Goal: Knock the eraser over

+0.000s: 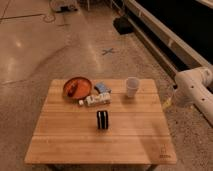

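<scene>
The eraser (102, 120) is a small black block with thin white stripes. It stands upright near the middle of the wooden table (60, 140). The white arm (195, 90) reaches in from the right, beyond the table's right edge. My gripper (168, 101) hangs at the arm's end, just off the table's right edge, level with the white cup (131, 86). It is well to the right of the eraser and not touching it.
An orange bowl (76, 87) sits at the table's back left. A white-and-blue packet (102, 88) and a lying white bottle (96, 100) are just behind the eraser. A dark bag (122, 25) lies on the floor by the far wall.
</scene>
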